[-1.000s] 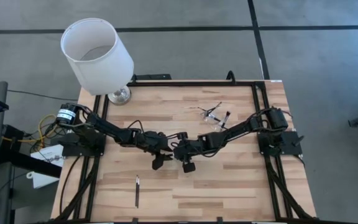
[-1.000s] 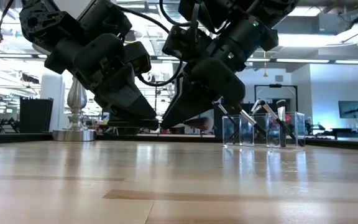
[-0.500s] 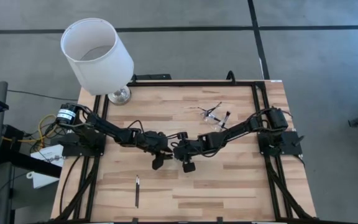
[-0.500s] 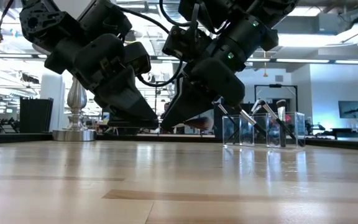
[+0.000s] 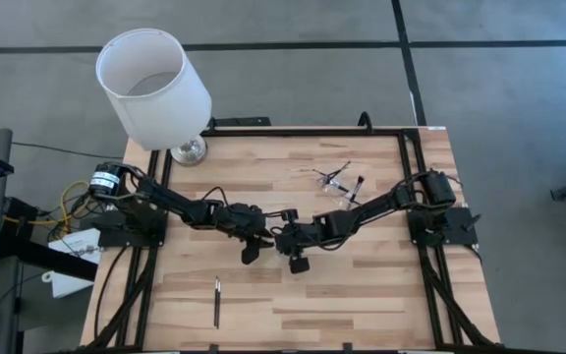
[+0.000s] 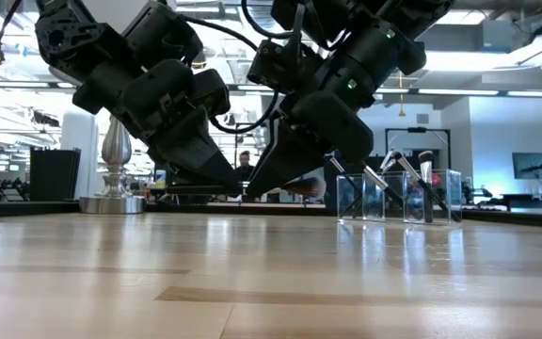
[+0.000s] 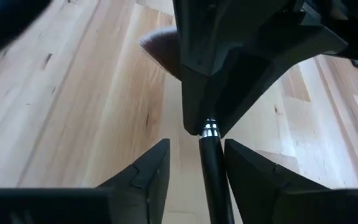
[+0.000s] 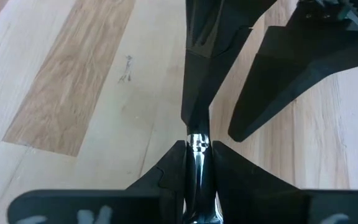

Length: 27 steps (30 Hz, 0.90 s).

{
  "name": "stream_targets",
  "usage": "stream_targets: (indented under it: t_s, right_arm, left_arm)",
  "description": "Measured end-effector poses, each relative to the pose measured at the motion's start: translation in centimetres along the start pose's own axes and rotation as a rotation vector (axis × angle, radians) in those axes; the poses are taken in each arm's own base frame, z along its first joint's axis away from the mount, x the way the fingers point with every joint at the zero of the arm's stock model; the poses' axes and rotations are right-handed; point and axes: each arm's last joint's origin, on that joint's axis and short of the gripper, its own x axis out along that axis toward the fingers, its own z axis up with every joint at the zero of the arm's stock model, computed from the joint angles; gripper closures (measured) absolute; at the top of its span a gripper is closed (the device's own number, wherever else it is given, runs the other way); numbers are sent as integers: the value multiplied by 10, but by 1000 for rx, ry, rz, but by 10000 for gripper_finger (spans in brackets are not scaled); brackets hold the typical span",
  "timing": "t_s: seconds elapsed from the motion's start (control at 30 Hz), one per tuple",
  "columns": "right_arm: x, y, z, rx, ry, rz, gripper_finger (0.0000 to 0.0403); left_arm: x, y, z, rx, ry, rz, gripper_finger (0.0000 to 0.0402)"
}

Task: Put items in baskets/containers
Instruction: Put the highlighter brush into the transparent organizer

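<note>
My right gripper (image 8: 194,163) is pinched tight on a slim glossy black brush (image 8: 196,149), its silver ferrule glinting right at my fingertips, while my left gripper (image 7: 194,163) has its wedge-shaped fingers spread, the handle running between them. Tips nearly meet over the pale wood-grain table (image 5: 362,285); the clear glassy container (image 6: 398,196) of brushes stands well off behind my right jaws, and two thin brushes on the table (image 5: 217,301) lie near my left
</note>
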Motion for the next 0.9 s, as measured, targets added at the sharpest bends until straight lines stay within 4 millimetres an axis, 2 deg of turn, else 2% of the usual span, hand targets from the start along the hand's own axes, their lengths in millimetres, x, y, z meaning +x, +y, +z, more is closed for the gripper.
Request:
stream_targets:
  t_s: [0.6,0.9]
  right_arm:
    - [0,-1,0,-3,4,-22,344]
    - [0,-1,1,-1,-6,-26,344]
  left_arm:
    - [0,-3,-3,6,20,-3,255]
    - [0,-3,-3,6,20,-3,279]
